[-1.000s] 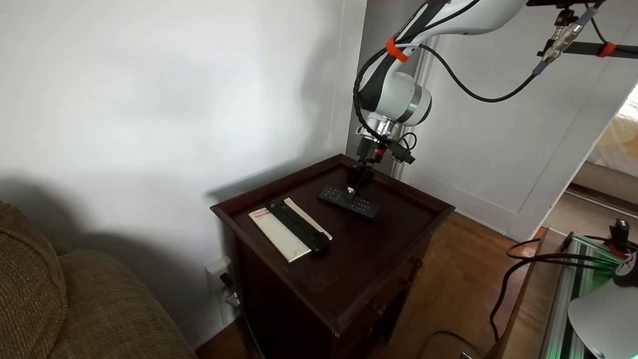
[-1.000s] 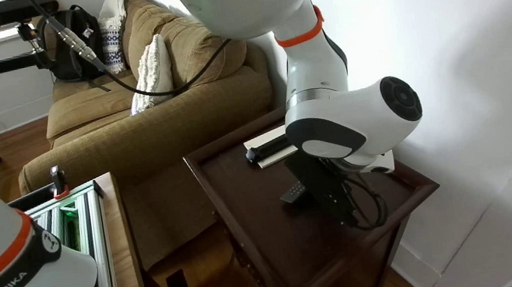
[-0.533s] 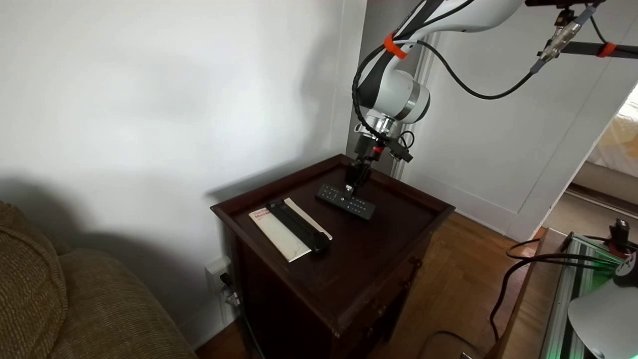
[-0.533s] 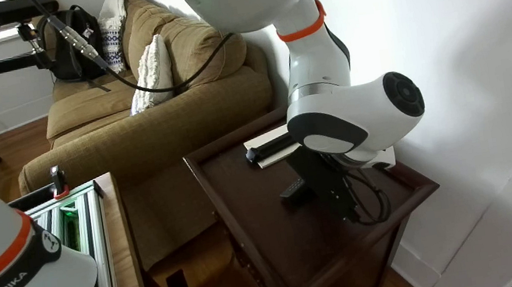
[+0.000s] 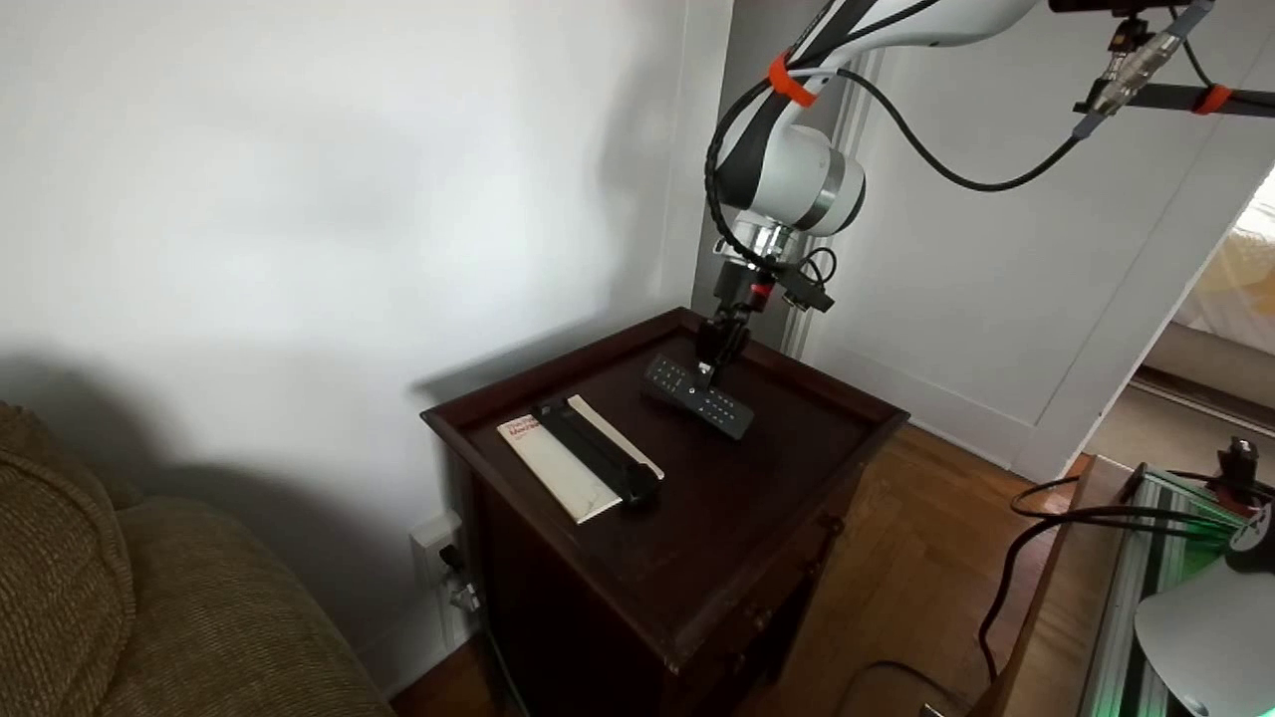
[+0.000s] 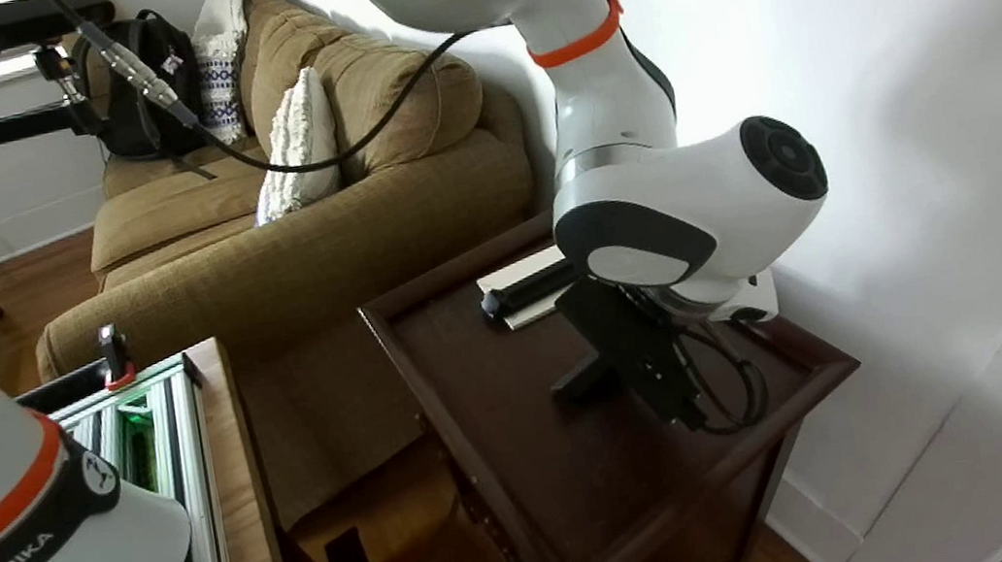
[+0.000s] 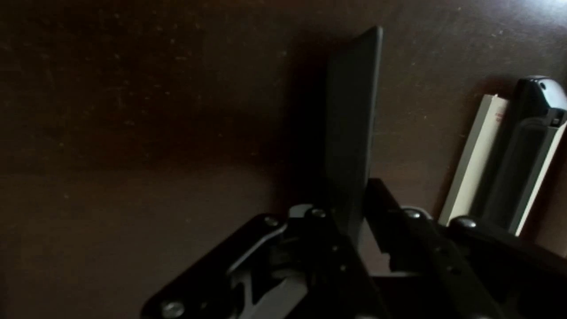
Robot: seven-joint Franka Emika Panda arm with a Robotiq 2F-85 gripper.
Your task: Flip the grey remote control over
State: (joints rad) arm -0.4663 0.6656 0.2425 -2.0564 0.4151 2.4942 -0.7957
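The dark grey remote control point(image 5: 722, 410) is held on a slant at the small dark wooden table, its button side facing the camera in an exterior view. In an exterior view only a dark end of the remote point(image 6: 579, 383) shows past the wrist. In the wrist view the remote point(image 7: 352, 119) stands steeply between the fingers, with a plain dark face showing. My gripper point(image 5: 703, 380) is shut on it near its middle, one finger on each broad side. The gripper in the wrist view point(image 7: 347, 201) hides the remote's near end. I cannot tell whether its lower edge touches the table.
A flat white item point(image 5: 558, 468) with red print lies on the table point(image 5: 687, 588), with a long black object point(image 5: 598, 453) on top. The table has a raised rim. A wall stands behind, and a brown sofa point(image 6: 291, 252) is beside it.
The arm has risen slightly. The remote has tilted from nearly flat to a steeper slant, its buttons turning out of sight in an exterior view. The grip has stayed on it.
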